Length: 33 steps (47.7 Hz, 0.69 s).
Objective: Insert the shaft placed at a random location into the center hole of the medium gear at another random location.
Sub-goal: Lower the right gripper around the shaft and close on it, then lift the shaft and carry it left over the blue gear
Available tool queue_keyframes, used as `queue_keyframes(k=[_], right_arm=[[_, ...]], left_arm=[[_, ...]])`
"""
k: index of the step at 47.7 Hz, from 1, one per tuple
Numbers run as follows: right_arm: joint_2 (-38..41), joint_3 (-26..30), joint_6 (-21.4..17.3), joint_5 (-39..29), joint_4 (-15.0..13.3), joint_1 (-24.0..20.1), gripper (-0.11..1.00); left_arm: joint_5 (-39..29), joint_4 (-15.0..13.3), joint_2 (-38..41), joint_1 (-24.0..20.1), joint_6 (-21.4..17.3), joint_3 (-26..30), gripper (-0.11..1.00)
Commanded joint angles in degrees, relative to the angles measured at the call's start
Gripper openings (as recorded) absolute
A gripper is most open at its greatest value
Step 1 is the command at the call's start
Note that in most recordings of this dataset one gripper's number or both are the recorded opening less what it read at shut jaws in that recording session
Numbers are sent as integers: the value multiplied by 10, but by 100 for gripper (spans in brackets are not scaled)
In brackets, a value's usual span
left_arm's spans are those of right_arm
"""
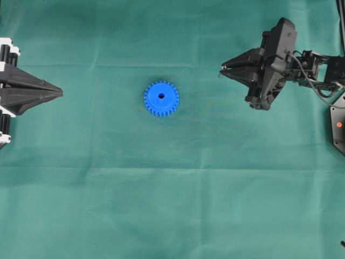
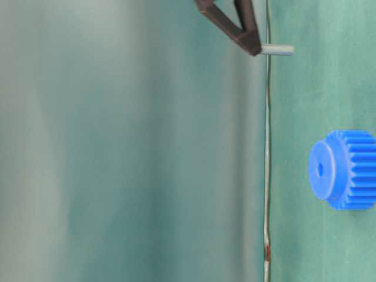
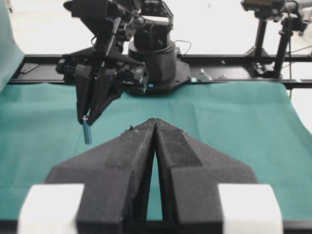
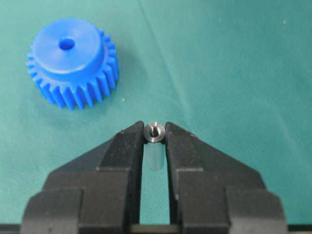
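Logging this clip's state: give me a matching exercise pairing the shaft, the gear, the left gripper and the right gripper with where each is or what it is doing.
Things:
1. shaft
2. medium gear
3. left gripper
4. right gripper

States:
A. shut on nothing, at the left edge of the overhead view
B. lying flat on the green cloth, centre hole unfilled
C. pinched between two black fingertips, off the cloth
D. clamped on the pin, to the right of the gear in the overhead view

Pairs: 1-C, 2-B, 3-A, 4-D

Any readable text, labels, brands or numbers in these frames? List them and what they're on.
None readable.
Gear: plain blue, no marking.
Shaft: bare metal, no marking.
Right claw, left claw: plain black.
Cloth: plain green.
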State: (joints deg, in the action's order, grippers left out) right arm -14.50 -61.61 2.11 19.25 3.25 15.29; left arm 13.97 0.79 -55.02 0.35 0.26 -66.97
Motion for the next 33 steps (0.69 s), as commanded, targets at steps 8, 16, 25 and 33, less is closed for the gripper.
queue_keyframes(k=[8,16,25,33], right_arm=[[-11,12,10,-5,0,2,14],[-10,14,10,-1,0,2,14],[9,32,8,10,0,-9,14],[43,68,8,11,-1,-25,14]], left_arm=[[3,2,4,1,0,11,0],[3,2,4,1,0,11,0],[3,2,4,1,0,11,0],[3,2,4,0,0,11,0]])
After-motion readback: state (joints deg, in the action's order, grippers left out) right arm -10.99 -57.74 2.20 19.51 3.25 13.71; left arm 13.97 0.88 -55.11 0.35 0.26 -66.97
